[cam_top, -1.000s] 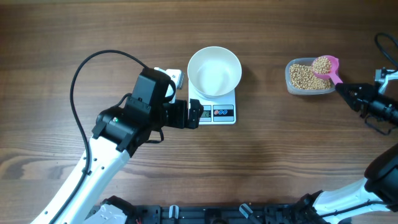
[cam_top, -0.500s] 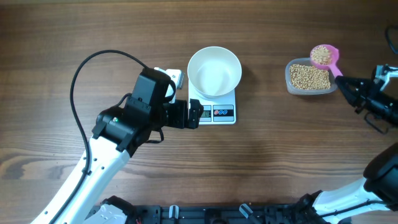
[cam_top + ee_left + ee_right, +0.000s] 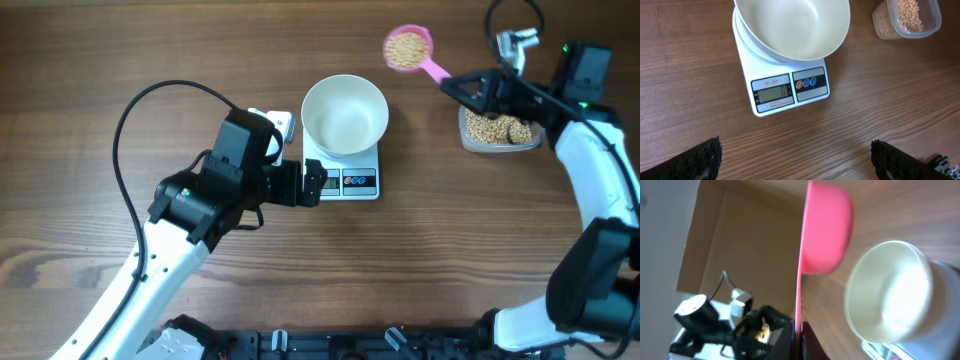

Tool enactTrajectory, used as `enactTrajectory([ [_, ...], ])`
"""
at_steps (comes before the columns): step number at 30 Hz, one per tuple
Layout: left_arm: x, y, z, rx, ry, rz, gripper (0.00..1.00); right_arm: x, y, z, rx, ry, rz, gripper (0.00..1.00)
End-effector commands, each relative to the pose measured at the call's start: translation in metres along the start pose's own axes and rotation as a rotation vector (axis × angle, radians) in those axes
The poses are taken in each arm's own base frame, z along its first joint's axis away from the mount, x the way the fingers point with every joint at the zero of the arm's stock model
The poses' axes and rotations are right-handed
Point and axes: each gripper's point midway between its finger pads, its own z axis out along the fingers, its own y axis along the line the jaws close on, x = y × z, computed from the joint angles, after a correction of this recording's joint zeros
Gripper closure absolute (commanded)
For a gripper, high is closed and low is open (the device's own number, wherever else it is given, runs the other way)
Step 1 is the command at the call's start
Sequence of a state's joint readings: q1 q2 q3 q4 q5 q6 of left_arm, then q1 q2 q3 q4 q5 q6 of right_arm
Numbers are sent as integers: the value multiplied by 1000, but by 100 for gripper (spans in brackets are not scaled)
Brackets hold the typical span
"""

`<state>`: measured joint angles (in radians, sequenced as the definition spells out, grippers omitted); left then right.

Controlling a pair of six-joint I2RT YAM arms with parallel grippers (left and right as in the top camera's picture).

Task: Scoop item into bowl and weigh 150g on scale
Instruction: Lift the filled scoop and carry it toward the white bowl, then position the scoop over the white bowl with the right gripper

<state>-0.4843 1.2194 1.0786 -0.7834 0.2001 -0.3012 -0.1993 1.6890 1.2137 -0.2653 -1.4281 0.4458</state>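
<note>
Beans (image 3: pixel 406 47) heap the pink scoop (image 3: pixel 431 67) pinched by its handle in my right pincer (image 3: pixel 462 86), held near the empty bowl (image 3: pixel 345 113) on the scale (image 3: pixel 360 183), so nothing is weighed yet; my left pincer (image 3: pixel 800 162) hangs spread, its view alone reading the display (image 3: pixel 771 91), overhead alone showing the load.

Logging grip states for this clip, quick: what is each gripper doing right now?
Left gripper: open, holding nothing.
Right gripper: shut on the handle of the pink scoop, which is loaded with beans.
</note>
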Motion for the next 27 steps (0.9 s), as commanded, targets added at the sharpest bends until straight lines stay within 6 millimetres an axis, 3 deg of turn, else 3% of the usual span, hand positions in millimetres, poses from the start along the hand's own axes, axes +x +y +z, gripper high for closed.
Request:
enactTrajectory([
  [1,-4,-6,-2,19,-7,12,0,-1,39,31,-56,63,78,95],
  [3,-4,-6,-2,19,-7,12,0,1,43,46,-49,73,84,95],
  [9,-4,-6,-2,19,-7,12,0,-2,33,48,-4,41,42,95],
  [12,-4,-6,-2,19,-7,12,0,0,18,50,62,19,28,95],
  [19,-4,-6,-2,19,-7,12,0,13,12,69,119,44,-1,95],
  [24,-4,-6,-2,19,-7,12,0,13,-2,68,192,24,-20,95],
  [27,-4,-6,-2,19,-7,12,0,23,-15,65,252,42,-5,96],
])
